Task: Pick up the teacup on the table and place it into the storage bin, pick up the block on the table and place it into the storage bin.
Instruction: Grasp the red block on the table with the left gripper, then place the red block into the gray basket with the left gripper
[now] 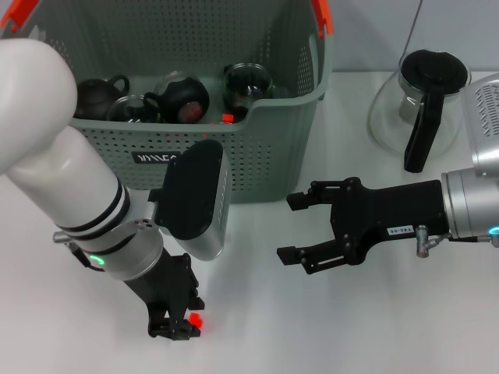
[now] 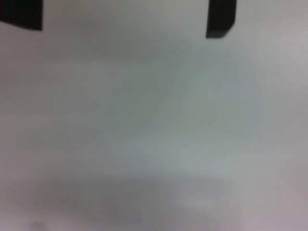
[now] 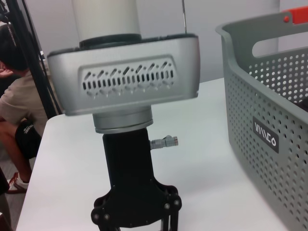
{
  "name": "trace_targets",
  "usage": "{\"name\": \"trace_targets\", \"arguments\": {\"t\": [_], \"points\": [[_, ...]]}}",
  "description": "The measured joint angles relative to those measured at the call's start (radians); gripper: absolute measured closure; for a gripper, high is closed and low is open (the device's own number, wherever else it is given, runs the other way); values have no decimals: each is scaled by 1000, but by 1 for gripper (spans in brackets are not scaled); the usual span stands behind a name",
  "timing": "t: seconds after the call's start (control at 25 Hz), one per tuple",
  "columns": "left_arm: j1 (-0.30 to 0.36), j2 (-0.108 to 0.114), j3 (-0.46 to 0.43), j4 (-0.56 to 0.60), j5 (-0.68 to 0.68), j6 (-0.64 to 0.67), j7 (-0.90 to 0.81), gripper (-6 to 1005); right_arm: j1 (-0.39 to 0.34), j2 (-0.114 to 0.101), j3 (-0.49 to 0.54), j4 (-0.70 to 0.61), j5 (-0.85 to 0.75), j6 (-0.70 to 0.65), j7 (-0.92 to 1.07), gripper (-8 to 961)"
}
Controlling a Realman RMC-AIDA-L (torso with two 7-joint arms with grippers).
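White worktop [image 1: 327, 327] is carrying the grey-green storage bin [image 1: 265, 148] at the far side, with dark teapots and glass cups sitting inside it. A glass carafe [image 1: 421, 101] is standing just right of the bin. The left end effector [image 1: 175, 326] is pointing down near the front edge, touching a small red block [image 1: 195, 320]; whether it is clenched on it cannot be told. The right end effector [image 1: 300, 227] is hovering before the bin, released and holding nothing. Beyond the worktop, a seated person [image 3: 19, 110] is showing against a pale wall.
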Motion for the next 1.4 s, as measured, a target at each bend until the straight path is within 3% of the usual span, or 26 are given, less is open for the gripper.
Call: {"name": "trace_targets", "arguments": {"t": [0.52,0.96,1.16,1.32,1.4], "points": [[2,-4,15,-14,1,-11,5,776,0,3,1,2,3,11,-8,26],[7,-5,28,-10,-4,-9,-6,792,0,3,1,3,7,11,-9,26],[33,-8,24,68,-29,20,-26,798,-2,2,10,5,7,10,-9,26],[46,-5,-80,154,-126,81,-75,783,-7,-2,19,10,5,10,-6,26],[49,-5,-220,194,-231,116,-121,776,-11,-4,34,20,3,10,-8,26]]}}
